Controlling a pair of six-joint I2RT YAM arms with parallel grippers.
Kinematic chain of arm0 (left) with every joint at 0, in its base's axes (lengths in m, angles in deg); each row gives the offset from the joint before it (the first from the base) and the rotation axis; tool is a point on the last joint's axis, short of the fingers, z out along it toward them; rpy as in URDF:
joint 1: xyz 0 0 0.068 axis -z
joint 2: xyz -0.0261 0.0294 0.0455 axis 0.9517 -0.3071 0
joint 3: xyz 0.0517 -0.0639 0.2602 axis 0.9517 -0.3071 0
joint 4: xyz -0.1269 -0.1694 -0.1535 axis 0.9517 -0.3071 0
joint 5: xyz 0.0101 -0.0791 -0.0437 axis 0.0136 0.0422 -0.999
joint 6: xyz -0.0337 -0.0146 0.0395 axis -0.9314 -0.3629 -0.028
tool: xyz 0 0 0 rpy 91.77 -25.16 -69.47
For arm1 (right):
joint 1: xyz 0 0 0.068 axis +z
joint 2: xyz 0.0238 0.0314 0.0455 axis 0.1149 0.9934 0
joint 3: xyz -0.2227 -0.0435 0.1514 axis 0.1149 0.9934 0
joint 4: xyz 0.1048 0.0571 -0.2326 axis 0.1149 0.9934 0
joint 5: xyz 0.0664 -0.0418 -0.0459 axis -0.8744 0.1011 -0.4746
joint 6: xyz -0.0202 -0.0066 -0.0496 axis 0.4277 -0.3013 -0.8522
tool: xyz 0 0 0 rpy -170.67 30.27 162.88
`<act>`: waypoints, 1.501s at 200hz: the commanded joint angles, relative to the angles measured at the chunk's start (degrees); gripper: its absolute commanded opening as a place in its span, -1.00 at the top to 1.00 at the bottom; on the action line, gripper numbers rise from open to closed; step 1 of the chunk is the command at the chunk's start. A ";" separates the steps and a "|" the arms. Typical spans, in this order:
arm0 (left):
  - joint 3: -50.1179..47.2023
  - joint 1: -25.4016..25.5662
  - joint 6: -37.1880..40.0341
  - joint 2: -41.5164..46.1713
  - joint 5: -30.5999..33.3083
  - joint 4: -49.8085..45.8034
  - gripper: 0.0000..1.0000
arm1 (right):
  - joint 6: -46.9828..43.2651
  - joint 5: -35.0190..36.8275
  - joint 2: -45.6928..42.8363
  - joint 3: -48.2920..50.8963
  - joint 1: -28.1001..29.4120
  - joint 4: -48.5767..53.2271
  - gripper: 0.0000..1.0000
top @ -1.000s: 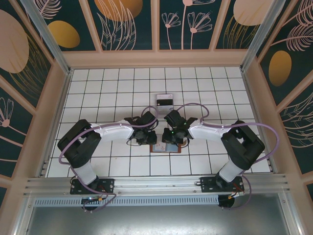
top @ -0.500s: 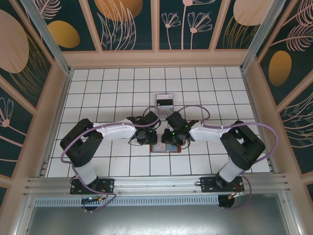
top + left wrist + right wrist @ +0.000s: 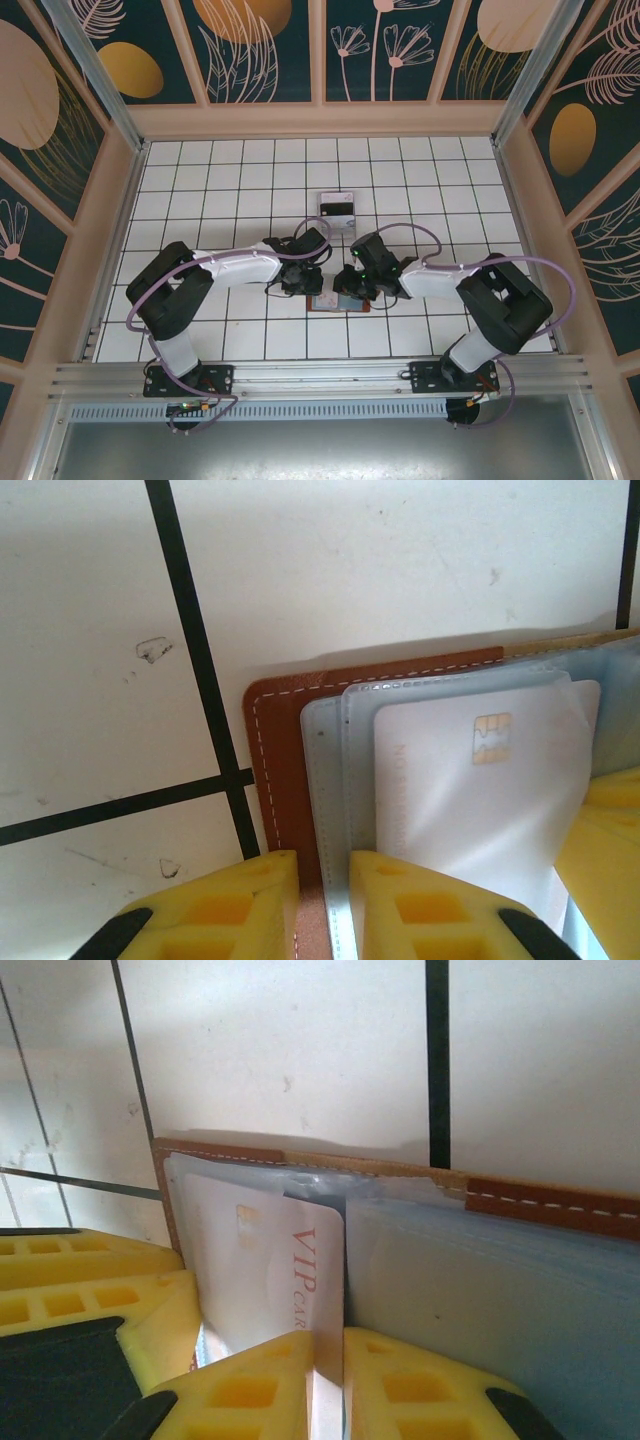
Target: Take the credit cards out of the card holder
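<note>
**Top view:** over the last second my right arm has swung its elbow outward. The right pincer [image 3: 357, 283] has drawn back to the right. The card holder [image 3: 340, 302] has not shifted. It lies open by the middle of the bench's near edge, with its long axis along it. The left pincer [image 3: 302, 280] stays at its left end.

**Left wrist:** the left pincer [image 3: 323, 880] is clamped on the holder's brown cover [image 3: 285, 740], pinning it. A chip-marked credit card [image 3: 480, 780] sits in the sleeve, long side across the holder.

**Right wrist:** the right pincer [image 3: 328, 1360] pinches the credit card [image 3: 280, 1260] by its edge, and its print runs toward the jaws. I judge the pull-out has begun.
</note>
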 commanded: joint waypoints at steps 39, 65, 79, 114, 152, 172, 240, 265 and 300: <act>-4.45 0.83 0.37 -8.01 2.90 -3.86 0.55 | 2.40 -5.43 -1.73 3.87 0.06 -7.66 0.74; -4.26 0.97 0.39 -8.03 2.96 -4.03 0.55 | 2.61 -6.01 -2.69 4.79 -0.24 -8.88 0.80; -4.32 0.93 0.39 -7.86 3.11 -4.20 0.55 | 2.52 -5.77 -3.31 5.05 -0.29 -8.77 0.84; -4.12 0.92 0.46 -7.67 3.51 -4.63 0.55 | 1.93 -4.80 -5.24 5.46 -0.86 -6.95 0.88; -3.91 0.97 0.62 -7.59 3.74 -5.07 0.55 | 0.92 -3.88 -7.87 6.10 -1.68 -4.02 0.89; -3.92 0.93 0.73 -7.58 3.81 -5.18 0.55 | 0.45 -3.29 -9.29 6.44 -2.04 -2.47 0.90; -3.72 0.98 0.57 -6.11 4.94 -5.00 0.54 | -0.77 -0.67 -14.77 6.65 -3.10 3.86 0.93; -3.92 0.99 0.30 -4.77 5.27 -5.00 0.54 | -1.10 -0.32 -16.56 6.47 -3.72 5.73 0.94; -4.25 0.99 0.32 -3.48 4.94 -4.82 0.53 | -1.77 0.14 -18.57 5.57 -4.41 8.31 0.95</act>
